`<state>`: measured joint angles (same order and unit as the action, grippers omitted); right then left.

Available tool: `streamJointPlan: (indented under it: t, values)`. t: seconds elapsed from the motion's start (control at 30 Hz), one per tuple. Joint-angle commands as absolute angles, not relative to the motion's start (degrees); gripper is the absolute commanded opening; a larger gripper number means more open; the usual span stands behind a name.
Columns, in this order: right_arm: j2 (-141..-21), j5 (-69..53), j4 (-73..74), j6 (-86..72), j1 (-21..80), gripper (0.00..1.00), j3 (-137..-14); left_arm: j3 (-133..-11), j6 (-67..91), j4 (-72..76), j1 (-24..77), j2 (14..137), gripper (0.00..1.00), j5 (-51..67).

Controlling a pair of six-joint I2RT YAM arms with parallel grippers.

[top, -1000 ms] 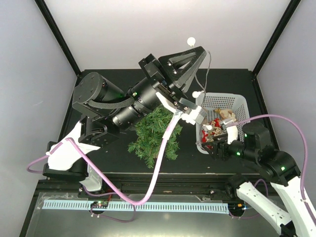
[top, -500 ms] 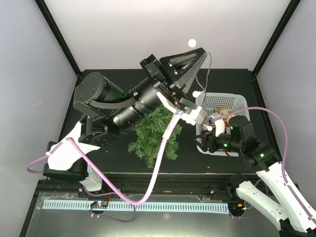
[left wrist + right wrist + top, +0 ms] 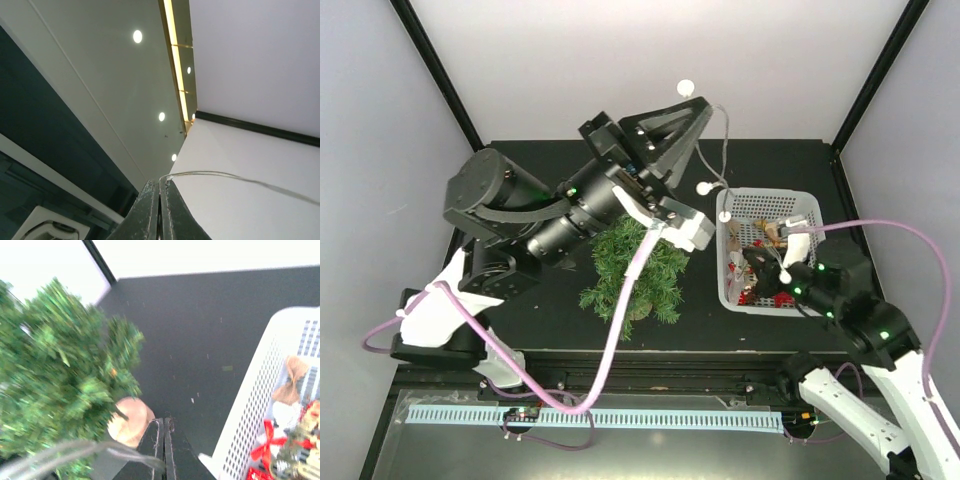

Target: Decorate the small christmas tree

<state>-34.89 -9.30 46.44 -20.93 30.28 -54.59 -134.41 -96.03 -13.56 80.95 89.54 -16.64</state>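
The right gripper [image 3: 163, 422] stands at the lower middle, its two black fingers closed on the thin wire of the light string, above the dark table [image 3: 200, 315]. On the left is the small christmas tree [image 3: 60, 370], a little blurred, and its round brown base [image 3: 131, 419] appears just beside the fingertips. At the right edge, the white basket [image 3: 250, 405] holds a burlap bow [image 3: 292, 382] and a red bow [image 3: 270, 440]

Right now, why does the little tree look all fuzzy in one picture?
In the right wrist view the small christmas tree is smeared, probably by camera motion; in the top external view it looks sharp and evenly lit; the left wrist view only stares up at bright ceiling lights.
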Motion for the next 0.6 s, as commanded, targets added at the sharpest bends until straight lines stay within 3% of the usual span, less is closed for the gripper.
streamJointPlan:
  t: [0.0, 0.23, 0.57]
  values:
    - [-34.47, -5.87, 50.13, -21.58, 30.70, 0.01, -64.85, -130.81, -97.82, -11.91, 80.77, 83.86, 0.02, -21.65]
    - [-40.02, -9.50, 54.51, -20.73, 30.67, 0.01, -78.43, -128.59, -96.59, -16.46, 80.41, 79.12, 0.02, -27.81]
    - [-44.29, -13.78, 54.31, -21.52, 30.68, 0.01, -84.18, -124.97, -93.97, -20.64, 74.03, 71.91, 0.03, -31.27]
